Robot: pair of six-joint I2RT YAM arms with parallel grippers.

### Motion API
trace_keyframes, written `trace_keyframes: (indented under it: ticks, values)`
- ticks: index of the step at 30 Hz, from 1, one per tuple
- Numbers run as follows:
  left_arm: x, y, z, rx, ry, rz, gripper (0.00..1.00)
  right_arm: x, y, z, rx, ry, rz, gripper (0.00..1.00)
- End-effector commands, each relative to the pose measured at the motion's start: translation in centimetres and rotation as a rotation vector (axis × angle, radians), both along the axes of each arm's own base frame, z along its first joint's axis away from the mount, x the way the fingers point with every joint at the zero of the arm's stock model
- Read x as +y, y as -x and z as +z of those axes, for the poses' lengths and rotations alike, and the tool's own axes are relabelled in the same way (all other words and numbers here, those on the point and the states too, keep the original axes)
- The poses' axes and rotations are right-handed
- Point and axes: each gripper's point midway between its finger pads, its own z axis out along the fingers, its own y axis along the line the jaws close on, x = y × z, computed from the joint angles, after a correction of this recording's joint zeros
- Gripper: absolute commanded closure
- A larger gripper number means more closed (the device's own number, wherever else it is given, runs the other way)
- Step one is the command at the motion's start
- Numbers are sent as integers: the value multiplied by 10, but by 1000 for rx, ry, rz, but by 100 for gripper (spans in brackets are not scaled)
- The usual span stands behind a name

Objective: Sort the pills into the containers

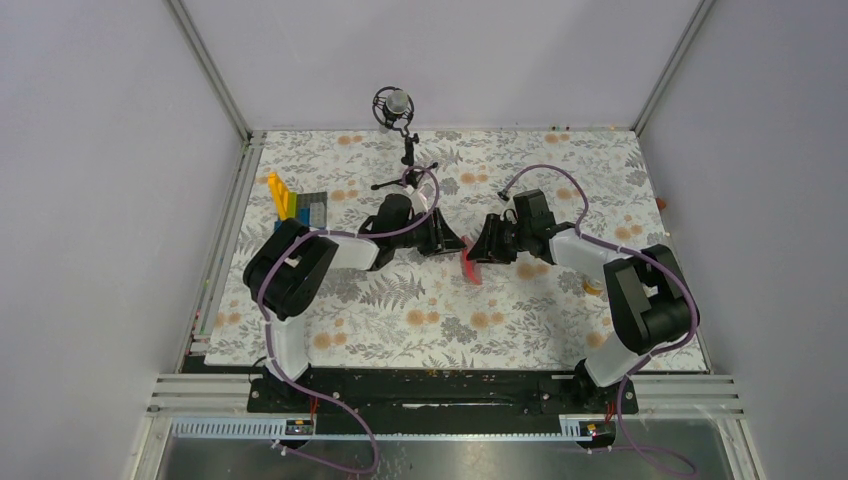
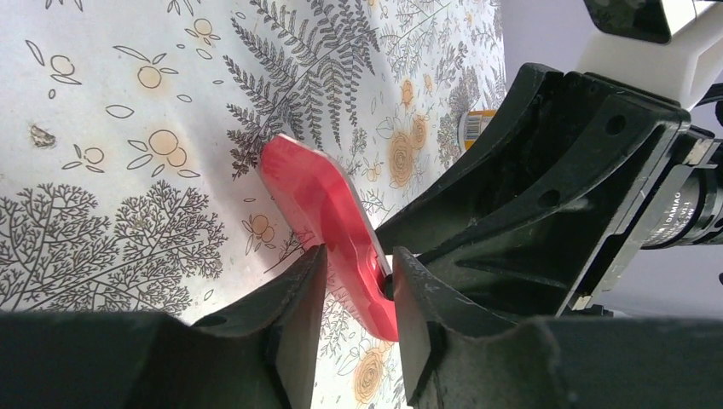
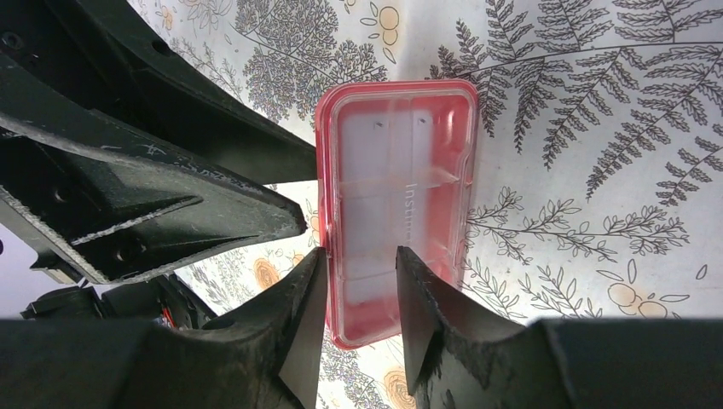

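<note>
The pink box (image 1: 470,270) hangs tilted above the flowered cloth, mid-table, between my two grippers. In the right wrist view its clear face (image 3: 396,170) is toward me. My right gripper (image 3: 361,256) is shut on it, one finger on its left rim and the other across its middle. In the left wrist view the pink box (image 2: 320,200) is edge-on, and my left gripper (image 2: 358,256) is still closing around its near end. An orange-labelled bottle (image 2: 476,128) lies beyond the right arm. A tiny brownish bit (image 2: 41,136) on the cloth may be a pill.
A blue, yellow and grey toy-brick block (image 1: 295,203) stands at the back left. At the back centre is a small black stand with a round head (image 1: 398,108). Both arms (image 1: 300,265) crowd the table's middle.
</note>
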Motion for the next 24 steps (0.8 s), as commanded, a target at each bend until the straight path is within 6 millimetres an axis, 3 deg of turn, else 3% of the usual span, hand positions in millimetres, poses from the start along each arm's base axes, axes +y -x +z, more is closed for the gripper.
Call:
trace_keyframes:
  ticks: [1, 5, 9, 13, 16, 20, 24]
  values:
    - [-10, -6, 12, -56, 30, -33, 67, -16, 23, -30, 106, 100, -34, 89]
    - [-13, -4, 1, -42, -5, -43, 75, -13, 22, -28, 107, 81, -33, 100]
    - [-14, -2, -7, -37, -23, -52, 80, -11, 20, -26, 106, 68, -30, 100]
    - [-18, 5, -16, -24, -39, -73, 80, -10, 21, -27, 108, 66, -24, 100]
    - [-20, 12, -18, -33, -45, -101, 71, -9, 23, -28, 106, 60, -10, 100]
    - [-21, 17, -19, -37, -38, -123, 68, -10, 24, -30, 108, 61, -4, 100]
    - [-20, 21, -27, -30, -62, -131, 78, -11, 24, -34, 105, 67, 1, 100]
